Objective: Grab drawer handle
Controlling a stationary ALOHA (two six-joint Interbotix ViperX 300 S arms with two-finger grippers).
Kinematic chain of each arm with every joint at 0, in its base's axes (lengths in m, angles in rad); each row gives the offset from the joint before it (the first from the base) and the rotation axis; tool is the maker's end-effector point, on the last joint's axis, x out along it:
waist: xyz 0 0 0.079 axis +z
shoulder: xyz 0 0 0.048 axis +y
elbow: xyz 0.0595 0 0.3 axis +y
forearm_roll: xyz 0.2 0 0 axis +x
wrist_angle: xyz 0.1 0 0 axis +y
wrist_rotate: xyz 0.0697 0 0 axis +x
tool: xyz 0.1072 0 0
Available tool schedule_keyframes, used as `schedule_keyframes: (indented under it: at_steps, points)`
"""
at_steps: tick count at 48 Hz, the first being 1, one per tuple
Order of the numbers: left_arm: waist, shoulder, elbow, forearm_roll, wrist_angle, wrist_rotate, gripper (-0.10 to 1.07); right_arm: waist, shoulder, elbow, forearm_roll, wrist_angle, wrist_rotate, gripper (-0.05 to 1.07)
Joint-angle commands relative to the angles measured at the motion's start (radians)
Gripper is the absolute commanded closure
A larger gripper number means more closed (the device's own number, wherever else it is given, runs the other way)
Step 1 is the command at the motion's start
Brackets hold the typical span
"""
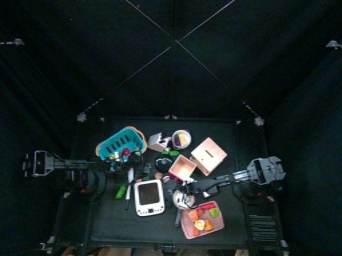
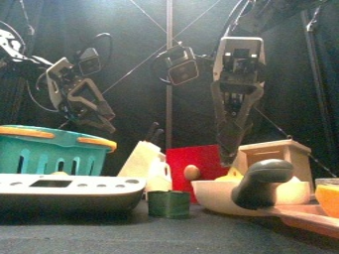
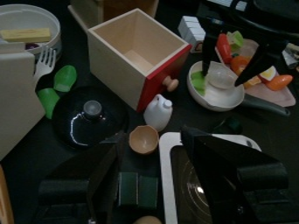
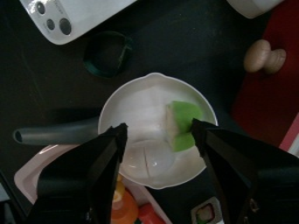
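Wooden knob (image 4: 264,57) on the red drawer (image 3: 167,66) front: sitting near the table's middle, sticking out level from the red face, beside the white bowl (image 4: 158,129). Right gripper (image 4: 159,147): hovering over that bowl, jaws spread wide, gripping nothing, with the knob lying just off to one side past the rim. Left gripper (image 3: 160,179): waiting farther off, likewise wide and empty, so the right appears better placed.

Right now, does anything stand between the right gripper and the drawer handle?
Nothing visible does. The right gripper, fingers open, hangs over the white bowl with a green piece in it. The drawer handle juts from the red drawer front just beside that bowl, with only bare table between.
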Motion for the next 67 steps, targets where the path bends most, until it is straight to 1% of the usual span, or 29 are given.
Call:
schedule_keyframes:
  at_steps: [1, 4, 8, 14, 19, 23, 24, 29, 33, 34, 38, 42, 45, 53, 57, 61, 67]
  points:
    - [-0.005, 0.011, -0.026, -0.002, -0.012, 0.0, 0.08, -0.009, -0.077, -0.012, -0.012, -0.003, 0.0, 0.1]
    - [-0.015, 0.032, -0.04, 0.0, -0.023, 0.0, 0.08, -0.025, -0.117, 0.0, -0.029, -0.008, 0.0, 0.1]
    - [-0.032, 0.084, -0.074, 0.008, -0.049, 0.002, 0.08, -0.058, -0.183, 0.031, -0.066, -0.014, 0.003, 0.1]
    - [-0.061, 0.196, -0.172, 0.029, -0.054, -0.002, 0.08, -0.109, -0.249, 0.087, -0.104, -0.032, 0.002, 0.1]
    - [-0.086, 0.273, -0.235, 0.008, -0.04, -0.014, 0.08, -0.161, -0.304, 0.143, -0.114, -0.074, 0.002, 0.1]
    - [-0.11, 0.311, -0.279, -0.046, -0.011, -0.023, 0.07, -0.202, -0.353, 0.19, -0.112, -0.11, 0.005, 0.1]
    - [-0.118, 0.319, -0.296, -0.074, 0.005, -0.028, 0.07, -0.212, -0.367, 0.201, -0.112, -0.118, 0.005, 0.1]
    - [-0.144, 0.325, -0.341, -0.169, 0.08, -0.04, 0.07, -0.256, -0.43, 0.252, -0.11, -0.16, 0.012, 0.1]
    - [-0.156, 0.331, -0.37, -0.272, 0.137, -0.041, 0.08, -0.299, -0.497, 0.298, -0.117, -0.187, 0.018, 0.1]
    - [-0.16, 0.336, -0.38, -0.311, 0.153, -0.038, 0.08, -0.311, -0.512, 0.307, -0.118, -0.19, 0.018, 0.1]
    - [-0.169, 0.351, -0.403, -0.396, 0.186, -0.029, 0.08, -0.35, -0.563, 0.347, -0.132, -0.204, 0.015, 0.11]
    - [-0.184, 0.376, -0.43, -0.433, 0.192, -0.029, 0.08, -0.382, -0.611, 0.39, -0.161, -0.212, 0.014, 0.13]
    - [-0.196, 0.403, -0.459, -0.462, 0.196, -0.037, 0.08, -0.391, -0.63, 0.414, -0.184, -0.221, 0.015, 0.15]
    - [-0.212, 0.468, -0.532, -0.581, 0.219, -0.04, 0.08, -0.397, -0.658, 0.465, -0.247, -0.245, 0.018, 0.26]
    - [-0.21, 0.495, -0.558, -0.632, 0.261, -0.038, 0.08, -0.405, -0.667, 0.483, -0.265, -0.247, 0.018, 0.29]
    - [-0.207, 0.506, -0.574, -0.652, 0.308, -0.038, 0.08, -0.413, -0.678, 0.5, -0.273, -0.249, 0.018, 0.31]
    - [-0.207, 0.518, -0.595, -0.663, 0.36, -0.041, 0.08, -0.419, -0.689, 0.515, -0.276, -0.247, 0.018, 0.31]
